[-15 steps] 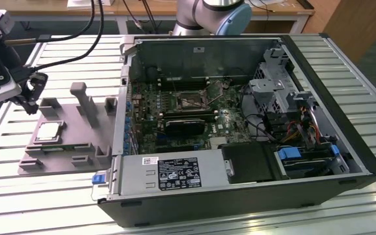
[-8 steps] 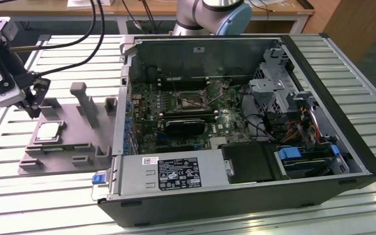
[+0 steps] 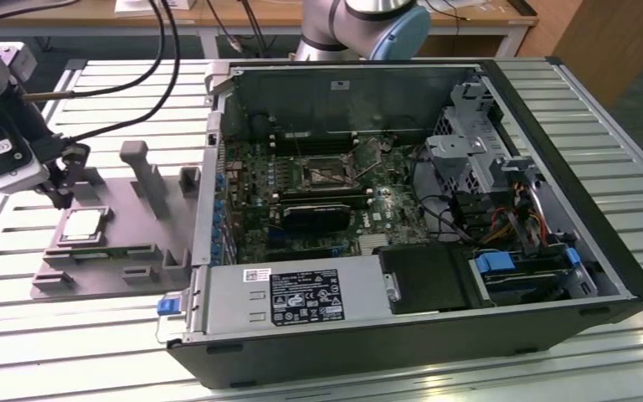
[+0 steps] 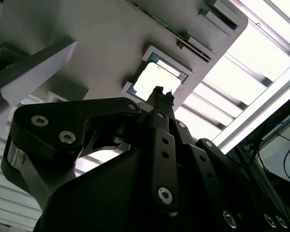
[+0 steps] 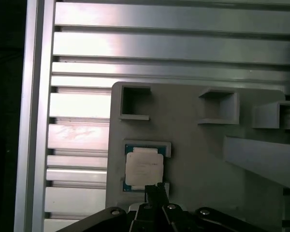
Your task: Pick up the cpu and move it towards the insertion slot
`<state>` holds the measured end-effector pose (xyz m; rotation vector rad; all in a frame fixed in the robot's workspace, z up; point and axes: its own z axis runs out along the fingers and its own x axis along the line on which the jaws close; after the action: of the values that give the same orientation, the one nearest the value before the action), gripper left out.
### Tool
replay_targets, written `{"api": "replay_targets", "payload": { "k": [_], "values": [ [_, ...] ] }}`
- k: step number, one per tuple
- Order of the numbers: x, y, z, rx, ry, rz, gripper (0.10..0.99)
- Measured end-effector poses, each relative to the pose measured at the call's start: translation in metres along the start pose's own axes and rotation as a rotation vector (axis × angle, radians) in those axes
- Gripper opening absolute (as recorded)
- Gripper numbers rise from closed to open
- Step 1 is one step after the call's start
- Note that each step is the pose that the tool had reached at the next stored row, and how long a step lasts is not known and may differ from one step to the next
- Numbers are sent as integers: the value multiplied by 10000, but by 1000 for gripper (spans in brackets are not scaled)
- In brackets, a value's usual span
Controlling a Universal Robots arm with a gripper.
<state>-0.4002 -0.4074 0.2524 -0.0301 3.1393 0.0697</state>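
Cpu [image 5: 143, 167] on gray tray [image 5: 198, 159], just under gripper [image 5: 157, 189]

Open PC case [image 3: 434, 356] on slatted alu table [image 3: 64, 343]. Grey fixture plate [image 3: 126, 239] just beside case, on the exterior view's left. PSU [image 3: 299, 297] and drive cage [image 3: 484, 159] inside case.

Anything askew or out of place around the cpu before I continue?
Nothing stands out. The cpu lies flat and square in its recess on the gray fixture, with the gripper poised at its edge. The insertion slot in the open case looks unobstructed.
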Motion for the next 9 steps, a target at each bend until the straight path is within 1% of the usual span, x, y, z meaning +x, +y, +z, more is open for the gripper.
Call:
{"api": "replay_targets", "payload": {
  "k": [9],
  "values": [
    [11,-7,163,0,0,0,102]
  ]
}}
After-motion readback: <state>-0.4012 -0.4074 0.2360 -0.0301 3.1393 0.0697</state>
